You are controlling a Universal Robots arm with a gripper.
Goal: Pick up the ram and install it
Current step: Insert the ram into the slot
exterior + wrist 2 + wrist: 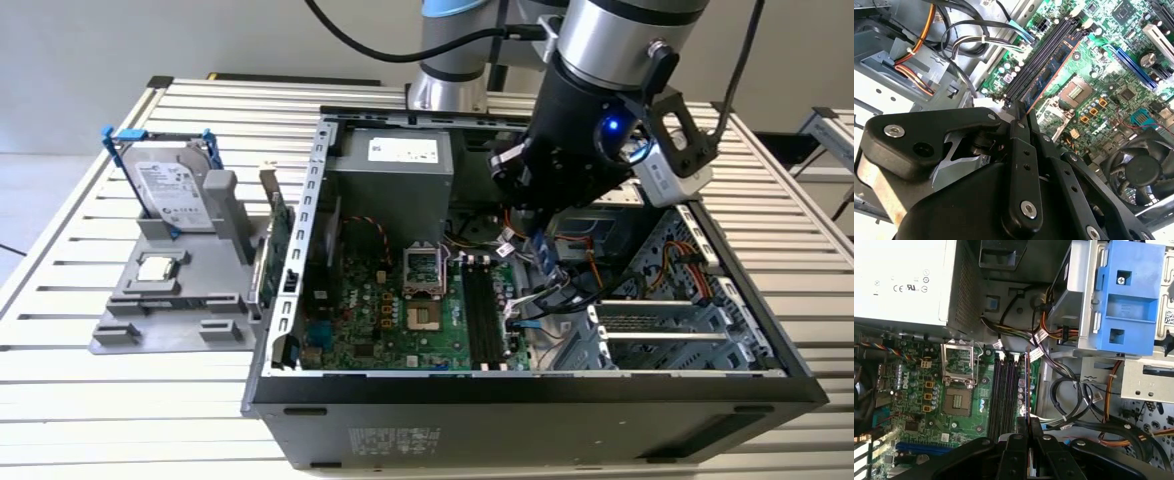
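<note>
Fingers (1018,436) clenched on the ram (1027,385), gripper (1028,424) pinching its upper edge. The stick stands on edge, thin side up. Its long axis runs parallel to the black memory slots (1004,390), and in both wrist views it reaches out from the fingers along the slot bank. One end points toward the grey power supply (899,280), the other toward the case wall nearest the exterior camera. Ram is above and to the cable side of the slot bank on the green motherboard (929,390), not seated; which slot, cannot tell. CPU socket (958,401) sits just beside the slots, with a cable bundle (1074,390) and blue-fronted drive cage (1131,295) on the other side.

The arm (601,90) reaches down into an open black tower case (534,410) lying on its side on a pale slatted metal table (80,300). At the exterior view's left of the case, a grey holder (174,320) carries an upright hard drive (174,190) in a blue-tabbed frame and a square silver CPU chip (158,267) lying flat. A second slatted table (834,135) stands at the exterior view's right edge, with a pale grey wall (134,40) behind
</note>
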